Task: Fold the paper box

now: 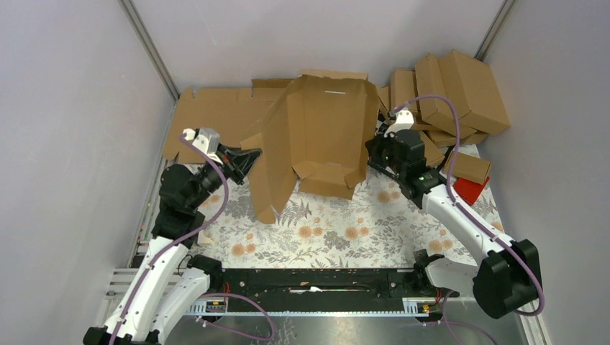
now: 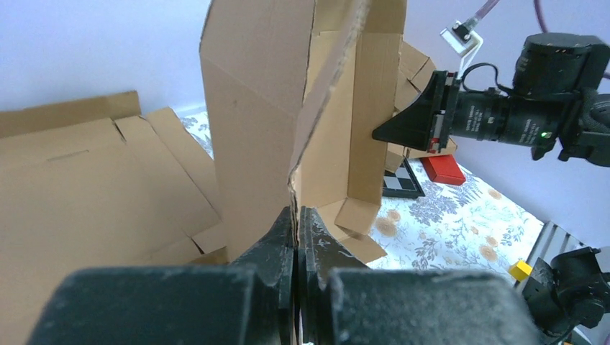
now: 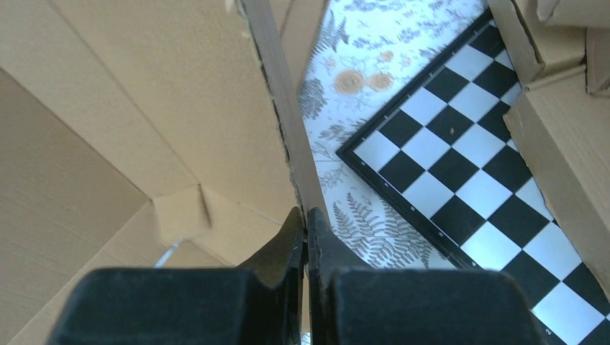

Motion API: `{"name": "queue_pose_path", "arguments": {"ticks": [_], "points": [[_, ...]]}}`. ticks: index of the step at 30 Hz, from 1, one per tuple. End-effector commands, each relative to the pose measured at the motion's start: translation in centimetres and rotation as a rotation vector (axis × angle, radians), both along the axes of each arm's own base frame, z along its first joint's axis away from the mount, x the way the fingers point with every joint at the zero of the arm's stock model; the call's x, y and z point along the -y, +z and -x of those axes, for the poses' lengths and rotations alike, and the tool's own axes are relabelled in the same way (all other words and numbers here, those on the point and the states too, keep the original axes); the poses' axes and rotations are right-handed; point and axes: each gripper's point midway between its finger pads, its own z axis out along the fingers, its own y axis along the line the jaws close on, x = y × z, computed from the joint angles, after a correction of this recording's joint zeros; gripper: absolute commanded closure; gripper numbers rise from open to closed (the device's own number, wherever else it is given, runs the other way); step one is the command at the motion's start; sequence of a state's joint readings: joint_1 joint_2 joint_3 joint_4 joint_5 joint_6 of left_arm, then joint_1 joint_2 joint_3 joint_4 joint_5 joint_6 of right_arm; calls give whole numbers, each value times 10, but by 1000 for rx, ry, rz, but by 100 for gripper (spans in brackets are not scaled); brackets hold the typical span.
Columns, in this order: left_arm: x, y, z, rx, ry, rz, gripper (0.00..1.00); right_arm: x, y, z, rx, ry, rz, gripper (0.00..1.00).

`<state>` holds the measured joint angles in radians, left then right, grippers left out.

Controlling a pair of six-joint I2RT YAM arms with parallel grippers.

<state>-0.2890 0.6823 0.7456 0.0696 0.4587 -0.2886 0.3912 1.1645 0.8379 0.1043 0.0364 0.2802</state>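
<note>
Ok so your paper box (image 1: 324,136) is standing up on the far middle of the floral mat (image 1: 324,233), half open, with its panels upright and one long side panel angling down toward the mat's left half. Your left gripper (image 1: 252,157) sits over the mat's far-left corner, fingers squeezed onto the box's left edge. In the wrist view the cardboard runs right down between them. Your right gripper (image 1: 374,147) is over the mat's far-right side, pinching the box's right edge the same way. The checkered board (image 3: 467,180) lies flat on the mat's far-right part, with the red block (image 1: 471,190) at the mat's right edge. Folded cartons (image 1: 453,93) are piled beyond its far-right corner, and flat cardboard blanks (image 1: 216,115) lie beyond its far-left edge.
</note>
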Motion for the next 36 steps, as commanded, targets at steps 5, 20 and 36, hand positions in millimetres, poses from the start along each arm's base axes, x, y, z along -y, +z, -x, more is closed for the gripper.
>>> {"name": "queue_pose_path", "arguments": {"ticks": [5,20,36], "points": [[-2,-26,13,-24,0,71,100,-9,-38,4,14,-40,25,98],[2,-39,27,-90,-45,76,100,-9,-52,28,-23,-3,25,78],[7,-38,36,-73,-102,26,100,-39,-74,49,-120,172,-34,71]]}}
